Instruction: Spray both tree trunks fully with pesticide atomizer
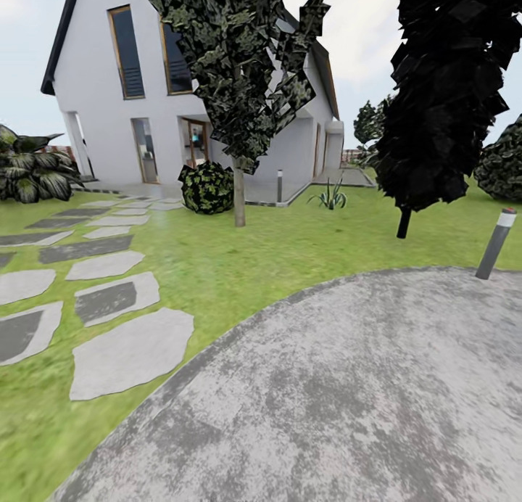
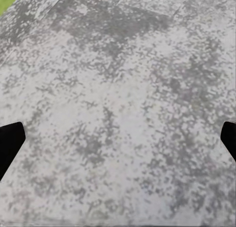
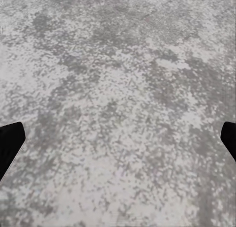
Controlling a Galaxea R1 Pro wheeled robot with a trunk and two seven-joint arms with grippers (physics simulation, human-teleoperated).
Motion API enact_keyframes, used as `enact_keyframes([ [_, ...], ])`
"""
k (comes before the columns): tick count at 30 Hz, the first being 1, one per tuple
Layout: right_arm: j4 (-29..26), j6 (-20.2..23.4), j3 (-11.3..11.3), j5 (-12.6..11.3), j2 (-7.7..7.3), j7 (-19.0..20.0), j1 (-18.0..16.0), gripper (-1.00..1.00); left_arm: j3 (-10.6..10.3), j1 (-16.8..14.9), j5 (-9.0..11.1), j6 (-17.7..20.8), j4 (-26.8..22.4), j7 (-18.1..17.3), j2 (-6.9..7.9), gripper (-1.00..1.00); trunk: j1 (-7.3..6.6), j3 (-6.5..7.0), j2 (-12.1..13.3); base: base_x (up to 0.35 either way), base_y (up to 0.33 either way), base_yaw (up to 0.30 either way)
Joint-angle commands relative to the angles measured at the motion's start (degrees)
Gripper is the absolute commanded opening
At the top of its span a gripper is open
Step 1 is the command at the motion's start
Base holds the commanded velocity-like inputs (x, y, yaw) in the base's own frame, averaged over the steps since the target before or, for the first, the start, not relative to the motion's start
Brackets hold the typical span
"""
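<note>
Paved patch: grey, mottled, fills the near ground of the head view; curved edge sweeps from lower left up to the right, meeting grass.
Lawn: green, wide and open between the paving edge and the house – bare grass through the middle.
Stepping stones: flat grey slabs in a loose row on the left, running back toward the house, grass gaps between.
Near tree: blocky grey-green foliage high up, centre of head view.
Its tree trunk: pale, straight, upright, rooted in grass just right of a round bush.
Second tree: right side, very dark foliage, short dark trunk leaning slightly; well apart from the first, open grass between.
Lamp post: thin, grey, tilted, right at the far edge of the paving.
Another lamp post: small, near the house wall.
House: white, behind both trees.
Striped plants: far left edge.
Atomizer: cannot tell where, from these views.
Left gripper: dark fingertips at opposite edges of the left wrist view – spread wide, nothing between, paving beyond.
Right gripper: fingertips likewise far apart, nothing held, grey paving beyond.
</note>
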Motion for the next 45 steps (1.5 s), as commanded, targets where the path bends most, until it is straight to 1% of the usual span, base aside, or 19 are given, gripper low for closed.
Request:
enact_keyframes([
  [1,0.0,-0.2,0.0,0.0,0.0,0.0,0.0,1.0,0.0,0.0,0.0,-0.2,0.1,0.0,0.01,1.0,0.22,-0.22,-0.4,0.0,0.0,0.279],
  [3,0.0,-0.2,0.0,0.0,0.04,0.0,0.0,1.0,0.0,0.0,0.0,-0.1,0.1,0.0,0.01,1.0,0.65,-0.53,-1.2,0.0,0.0,0.279],
  [5,0.0,-0.2,0.0,0.0,0.06,0.0,0.0,1.0,0.5,0.0,0.0,-0.1,0.0,0.0,0.02,1.0,1.09,-0.85,-2.0,0.0,0.0,0.279],
  [7,0.0,-0.2,0.0,0.0,0.07,0.0,0.0,1.0,1.4,0.0,0.0,-0.1,0.0,0.0,-0.02,1.0,1.53,-1.16,-2.8,0.0,0.0,0.279],
  [9,0.0,-0.1,0.0,0.0,0.07,0.0,0.0,1.0,3.1,-0.1,0.0,-0.1,0.0,0.0,-0.08,1.0,1.97,-1.5,-3.6,0.0,0.0,0.279],
  [11,0.0,-0.1,0.0,0.1,0.09,0.0,0.0,1.0,3.9,-0.2,0.1,-0.1,-0.1,0.0,-0.16,1.0,2.41,-1.85,-4.4,0.0,0.0,0.279],
  [13,-0.1,-0.1,0.0,0.0,0.15,0.0,0.0,1.0,4.2,-0.4,0.1,0.0,-0.4,0.0,-0.32,1.0,2.85,-2.22,-5.2,0.0,0.0,0.279],
  [15,-0.4,-0.1,0.0,0.0,0.22,0.1,0.0,1.0,4.3,-1.1,0.1,0.1,-0.8,0.0,-0.57,1.0,3.29,-2.62,-6.1,0.0,0.0,0.277],
  [18,-0.7,-0.1,0.1,0.1,0.65,0.1,-0.1,1.0,4.2,-3.0,-0.3,0.3,-0.8,-0.1,-0.82,1.0,3.95,-3.27,-7.3,0.0,0.0,0.266],
  [22,-2.5,0.0,0.1,0.2,1.4,0.2,-0.8,1.0,4.2,-5.4,-0.1,0.5,-0.4,-0.1,-0.6,1.0,4.83,-4.22,-8.9,0.0,0.0,0.234],
  [24,-3.2,0.0,0.2,0.3,1.61,0.2,-1.0,1.0,4.3,-5.8,0.0,0.5,-0.3,-0.1,-0.48,1.0,5.27,-4.71,-9.7,0.0,0.0,0.215],
  [29,-3.6,0.0,0.2,0.4,1.76,0.4,-1.2,1.0,4.4,-5.6,0.1,0.1,0.1,-0.1,-0.07,1.0,6.37,-5.94,-11.7,0.0,0.0,0.208],
  [33,-3.4,0.0,0.3,0.4,1.75,0.4,-1.2,1.0,4.4,-5.5,0.1,0.1,0.9,-0.2,-0.05,1.0,7.24,-6.93,-13.3,0.0,0.0,0.206],
  [40,-0.6,0.0,0.2,0.4,1.68,0.3,-1.2,1.0,4.4,-5.5,0.1,-0.1,1.5,-0.2,0.01,1.0,8.78,-8.67,-16.1,0.0,0.0,0.206],
  [45,0.1,-0.1,0.1,0.4,1.66,0.2,-1.2,1.0,4.4,-5.5,0.1,-0.1,1.5,-0.1,-0.03,1.0,9.88,-9.91,-18.1,0.0,0.0,0.206],
])
